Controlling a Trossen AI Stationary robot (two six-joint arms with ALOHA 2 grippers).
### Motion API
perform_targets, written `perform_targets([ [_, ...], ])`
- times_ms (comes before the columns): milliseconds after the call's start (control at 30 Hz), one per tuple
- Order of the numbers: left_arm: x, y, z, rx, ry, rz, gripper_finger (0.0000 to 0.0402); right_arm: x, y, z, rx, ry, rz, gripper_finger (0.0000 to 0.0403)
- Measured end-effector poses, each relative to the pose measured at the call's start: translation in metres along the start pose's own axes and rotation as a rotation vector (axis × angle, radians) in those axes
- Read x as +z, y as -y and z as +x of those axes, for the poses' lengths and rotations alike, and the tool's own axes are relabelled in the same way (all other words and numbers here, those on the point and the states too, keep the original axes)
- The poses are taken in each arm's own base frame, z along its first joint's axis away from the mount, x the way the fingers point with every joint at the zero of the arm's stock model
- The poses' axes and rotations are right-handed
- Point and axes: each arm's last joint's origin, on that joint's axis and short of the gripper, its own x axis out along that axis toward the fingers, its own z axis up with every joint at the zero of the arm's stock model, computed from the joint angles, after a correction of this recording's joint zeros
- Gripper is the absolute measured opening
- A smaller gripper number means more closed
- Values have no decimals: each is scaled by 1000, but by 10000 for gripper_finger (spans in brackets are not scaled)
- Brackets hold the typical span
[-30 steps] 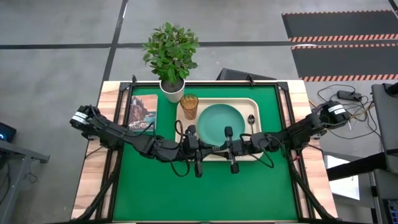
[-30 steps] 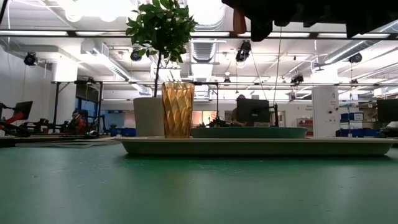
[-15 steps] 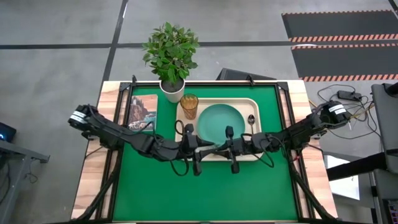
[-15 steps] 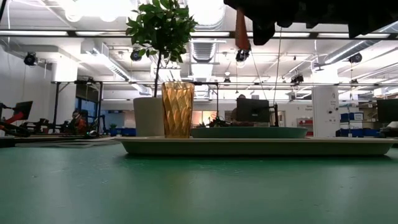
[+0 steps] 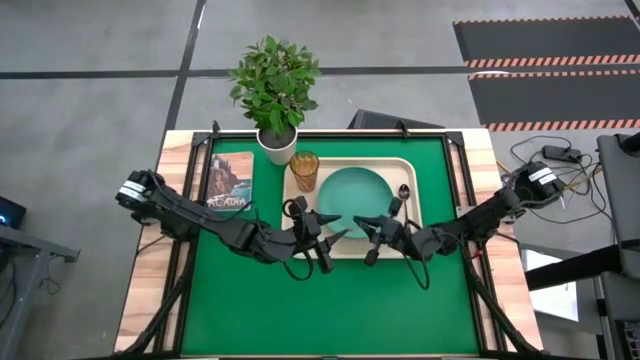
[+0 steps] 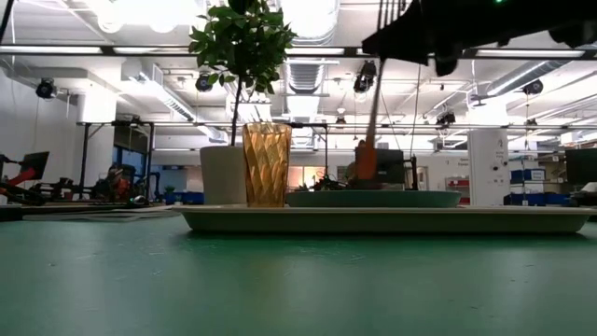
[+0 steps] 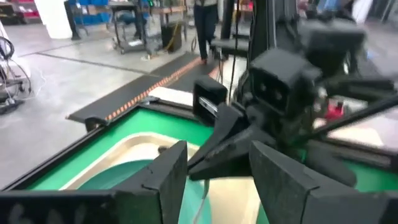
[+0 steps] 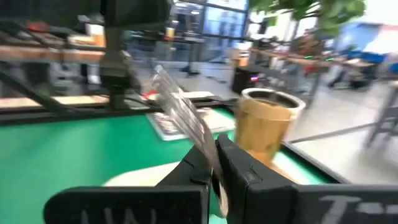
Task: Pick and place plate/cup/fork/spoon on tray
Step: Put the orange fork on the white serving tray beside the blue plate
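The tray point(image 5: 412, 166) holds the teal plate point(image 5: 355, 195), the amber cup point(image 5: 305, 168) at its far left corner and the silver spoon point(image 5: 404, 192) right of the plate. My right gripper point(image 5: 362, 224) is over the tray's near edge, shut on the fork point(image 6: 373, 103). The fork's orange handle point(image 6: 365, 159) points down, just above plate height. My left gripper point(image 5: 335, 238) is open and empty, facing the right gripper from close by; it also shows in the left wrist view point(image 7: 214, 168). My right gripper pinches the fork's metal end point(image 8: 200, 138) between its two fingers, just behind the silver tines point(image 8: 177, 109), which stick out past the fingertips. The fingers come about level from the table's right. The fork hangs nearly upright, handle down, lifted clear.
A potted plant point(image 5: 275, 90) stands past the tray's far left corner. A book point(image 5: 230, 182) lies on the mat left of the tray. The green mat point(image 5: 330, 310) spreads toward the near edge.
Both grippers have moved a little over the tray's near edge and turned to face each other. The fork has come down: its orange handle was high above the table and now hangs just above plate height.
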Motion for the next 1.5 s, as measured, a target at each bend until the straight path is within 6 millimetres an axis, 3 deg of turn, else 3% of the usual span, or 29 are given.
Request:
perform_targets([
  [267, -9, 4, 8, -15, 93, 59, 157, 0, -5, -8, -53, -10, -24, 8],
  [567, -18, 11, 2, -36, 38, 116, 157, -2, -6, -9, -39, -17, -10, 8],
  [800, -30, 23, -5, -169, -35, 66, 157, -2, -6, -9, -39, -17, -9, 8],
  [1000, -81, 34, 17, -116, -130, 49, 157, 0, -6, -9, -41, -3, 9, 8],
  [1133, -108, 35, 36, 1, -98, 58, 157, 1, -6, -9, -41, 1, 15, 8],
  [1267, -119, 34, 48, 51, -34, 45, 157, 1, -6, -9, -42, 2, 19, 8],
  [1500, -117, 28, 60, 88, 52, 20, 157, 3, -6, -9, -43, 14, 49, 8],
])
